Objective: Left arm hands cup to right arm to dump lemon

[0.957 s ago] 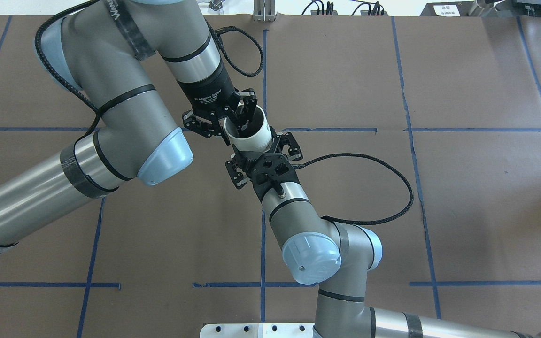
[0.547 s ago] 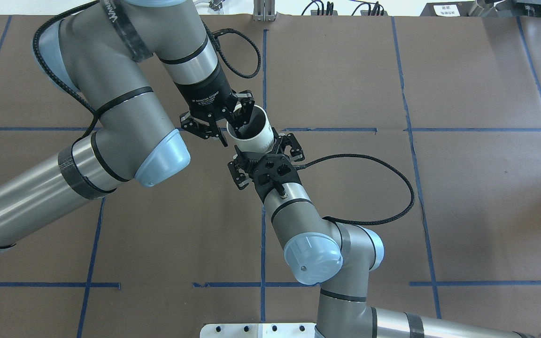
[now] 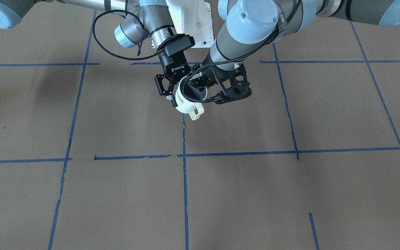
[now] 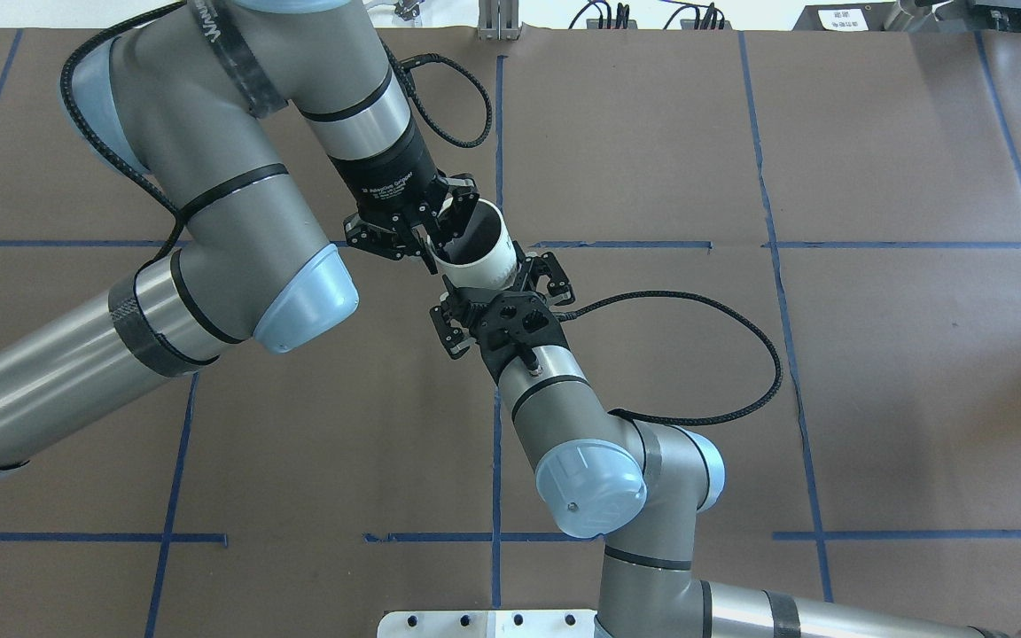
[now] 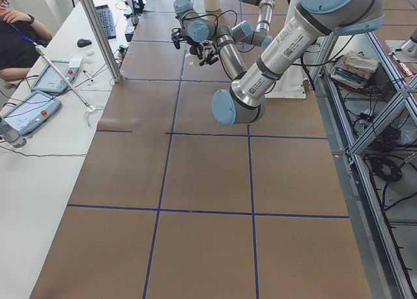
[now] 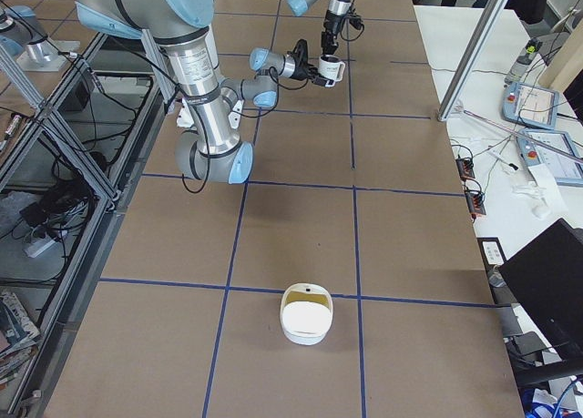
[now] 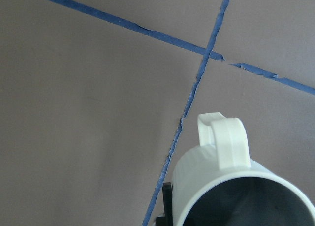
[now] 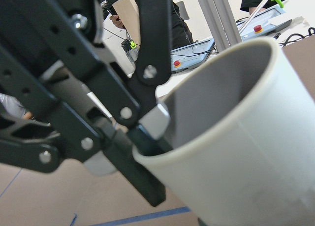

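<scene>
The white cup [image 4: 486,257] hangs in the air over the table's middle, tilted, its handle [image 3: 196,113] pointing away from the robot. My left gripper [image 4: 436,244] is closing on the cup's rim, one finger inside and one outside, as the right wrist view shows [image 8: 147,127]. My right gripper [image 4: 490,285], lettered ROBOTIQ [image 3: 177,99], sits around the cup's lower body, one finger against its side. The cup's inside [image 7: 256,201] looks dark; no lemon shows.
A white bowl-like container [image 6: 305,314] stands far off on the brown paper toward the table's right end. Blue tape lines [image 4: 497,133] cross the table. Operators and consoles [image 5: 29,107] are at the far side.
Both grippers and the cup shifted only a few pixels. The left gripper moved slightly left and down in view. Its fingers have closed further; the right grip looks the same.
</scene>
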Tool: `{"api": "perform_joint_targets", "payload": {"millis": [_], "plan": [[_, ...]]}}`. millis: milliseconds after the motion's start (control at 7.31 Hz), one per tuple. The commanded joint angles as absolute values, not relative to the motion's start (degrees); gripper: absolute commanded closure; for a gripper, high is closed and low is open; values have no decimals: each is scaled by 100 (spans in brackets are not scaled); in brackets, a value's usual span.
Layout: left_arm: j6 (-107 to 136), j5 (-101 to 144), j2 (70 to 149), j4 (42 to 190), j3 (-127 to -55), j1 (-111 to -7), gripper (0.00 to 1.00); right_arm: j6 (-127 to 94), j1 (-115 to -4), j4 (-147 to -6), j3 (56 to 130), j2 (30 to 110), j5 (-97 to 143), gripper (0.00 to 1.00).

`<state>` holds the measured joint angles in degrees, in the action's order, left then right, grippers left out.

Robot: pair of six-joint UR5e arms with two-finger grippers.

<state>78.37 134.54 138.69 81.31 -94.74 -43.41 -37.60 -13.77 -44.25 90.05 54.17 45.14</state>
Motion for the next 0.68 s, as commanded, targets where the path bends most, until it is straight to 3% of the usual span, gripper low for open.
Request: {"api": "perform_joint_targets", "payload": {"millis": [0, 547], "plan": [[7831, 13456, 13869, 8121, -9483, -4342, 100, -3762, -1380, -4412, 8939, 5423, 4517, 2], [7866, 13447, 13878, 8130, -9440, -4333, 100, -3762, -1380, -4421, 8930, 5432, 4518, 1]]}}
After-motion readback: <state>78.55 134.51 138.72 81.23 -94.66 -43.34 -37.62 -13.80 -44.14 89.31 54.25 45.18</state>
